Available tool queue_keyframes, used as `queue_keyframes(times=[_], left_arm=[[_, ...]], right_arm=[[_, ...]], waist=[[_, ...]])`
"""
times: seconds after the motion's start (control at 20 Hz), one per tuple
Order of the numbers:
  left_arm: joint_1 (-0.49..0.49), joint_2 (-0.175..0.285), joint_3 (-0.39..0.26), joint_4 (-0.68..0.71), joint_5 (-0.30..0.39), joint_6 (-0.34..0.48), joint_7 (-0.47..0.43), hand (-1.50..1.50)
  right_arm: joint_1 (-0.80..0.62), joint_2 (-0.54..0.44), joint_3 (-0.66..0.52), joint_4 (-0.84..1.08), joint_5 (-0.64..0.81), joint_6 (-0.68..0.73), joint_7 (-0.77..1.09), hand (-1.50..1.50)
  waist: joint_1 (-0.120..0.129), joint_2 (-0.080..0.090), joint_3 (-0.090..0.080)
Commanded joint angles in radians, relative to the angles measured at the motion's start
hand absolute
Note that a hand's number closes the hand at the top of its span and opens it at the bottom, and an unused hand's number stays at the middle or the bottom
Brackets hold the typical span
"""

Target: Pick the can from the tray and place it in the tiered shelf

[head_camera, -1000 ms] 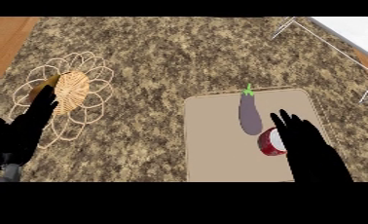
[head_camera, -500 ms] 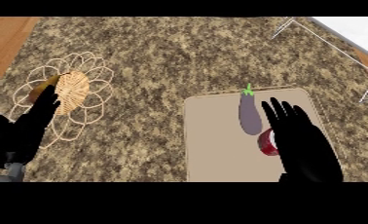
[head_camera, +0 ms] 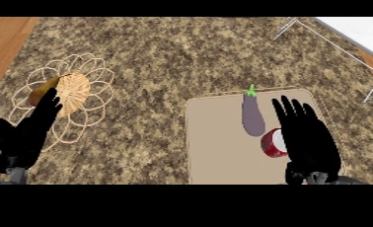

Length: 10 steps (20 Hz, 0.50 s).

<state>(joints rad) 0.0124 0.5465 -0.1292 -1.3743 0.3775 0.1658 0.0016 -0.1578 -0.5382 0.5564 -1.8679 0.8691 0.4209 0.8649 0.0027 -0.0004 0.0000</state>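
The brown speckled desk fills the view. A tan tray lies at 5 o'clock. A flower-shaped wire basket sits at 9 o'clock. Thin white wires of the tiered shelf show at 2 o'clock. The right hand is above the tray's right side with its fingers straight, holding nothing. The left hand rests at 8 o'clock, fingers straight, over the basket's edge. A purple eggplant lies on the tray. The red can stands on the tray at the eggplant's 5 o'clock, partly hidden behind the right hand.
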Motion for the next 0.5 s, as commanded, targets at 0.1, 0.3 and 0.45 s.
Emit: queue_keyframes(times=[0.1, 0.3, 0.45], left_arm=[[-0.041, -0.055, 0.049, 0.081, -0.06, -0.061, -0.008, 0.0], [0.025, -0.056, 0.075, -0.076, -0.071, -0.034, 0.077, 0.0], [-0.027, -0.054, 0.109, 0.058, -0.078, -0.129, 0.025, 0.0]], right_arm=[[0.019, 0.074, -0.031, 0.068, 0.099, -0.009, -0.071, -1.5], [-0.008, 0.091, -0.091, 0.181, 0.123, -0.044, -0.171, -1.5], [0.063, 0.145, -0.037, 0.148, 0.184, -0.061, -0.133, -1.5]], waist=[[-0.003, 0.0, 0.0], [0.002, 0.0, 0.0], [-0.003, 0.0, 0.0]])
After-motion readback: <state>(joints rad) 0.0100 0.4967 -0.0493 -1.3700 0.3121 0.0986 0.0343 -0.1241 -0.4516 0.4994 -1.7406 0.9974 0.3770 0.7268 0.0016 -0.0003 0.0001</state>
